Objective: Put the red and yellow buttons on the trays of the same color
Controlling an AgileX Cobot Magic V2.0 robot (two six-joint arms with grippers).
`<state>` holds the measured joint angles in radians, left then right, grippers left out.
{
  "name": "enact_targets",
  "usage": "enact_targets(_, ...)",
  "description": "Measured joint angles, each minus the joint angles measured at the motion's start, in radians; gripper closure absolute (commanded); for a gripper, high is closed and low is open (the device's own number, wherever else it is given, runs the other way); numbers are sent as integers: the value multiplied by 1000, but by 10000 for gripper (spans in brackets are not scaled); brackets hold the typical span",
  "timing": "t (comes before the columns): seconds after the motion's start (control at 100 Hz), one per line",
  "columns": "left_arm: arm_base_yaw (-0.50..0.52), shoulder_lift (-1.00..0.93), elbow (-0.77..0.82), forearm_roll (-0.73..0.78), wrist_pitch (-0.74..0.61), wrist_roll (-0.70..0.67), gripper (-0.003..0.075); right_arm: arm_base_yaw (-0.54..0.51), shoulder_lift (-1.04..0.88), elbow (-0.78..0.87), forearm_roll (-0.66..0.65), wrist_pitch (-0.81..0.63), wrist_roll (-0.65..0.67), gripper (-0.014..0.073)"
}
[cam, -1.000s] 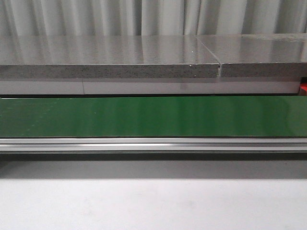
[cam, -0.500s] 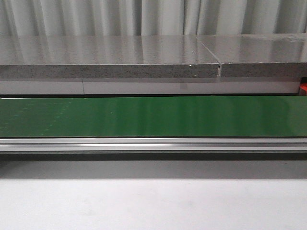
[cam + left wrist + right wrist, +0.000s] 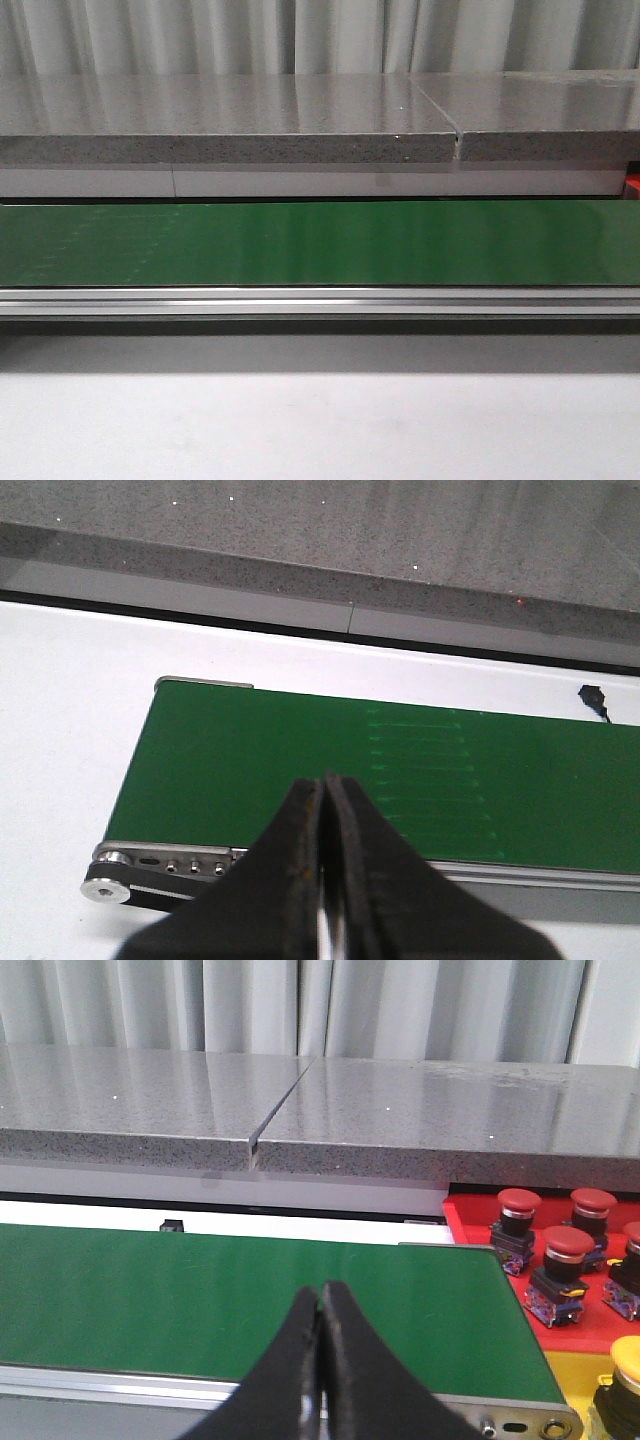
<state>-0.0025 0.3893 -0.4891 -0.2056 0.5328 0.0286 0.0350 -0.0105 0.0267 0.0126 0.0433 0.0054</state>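
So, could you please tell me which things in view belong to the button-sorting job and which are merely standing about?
Job:
red buttons
red tray
yellow button
yellow tray
left gripper, shut
right gripper, shut

Standing about:
green conveyor belt
grey stone counter
curtain
small black part

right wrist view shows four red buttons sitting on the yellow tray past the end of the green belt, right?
Not quite. In the right wrist view the red buttons sit on the red tray, not the yellow one. They are indeed past the end of the green belt.
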Motion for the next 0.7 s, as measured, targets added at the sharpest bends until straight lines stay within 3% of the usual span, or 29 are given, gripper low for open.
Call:
enact_targets(0.48, 0, 0, 0, 5, -2, 0, 739, 0, 0, 0, 0, 0, 0, 661)
enact_targets(0.7, 0, -33, 42, 55, -120, 0, 739, 0, 0, 0, 0, 0, 0, 661)
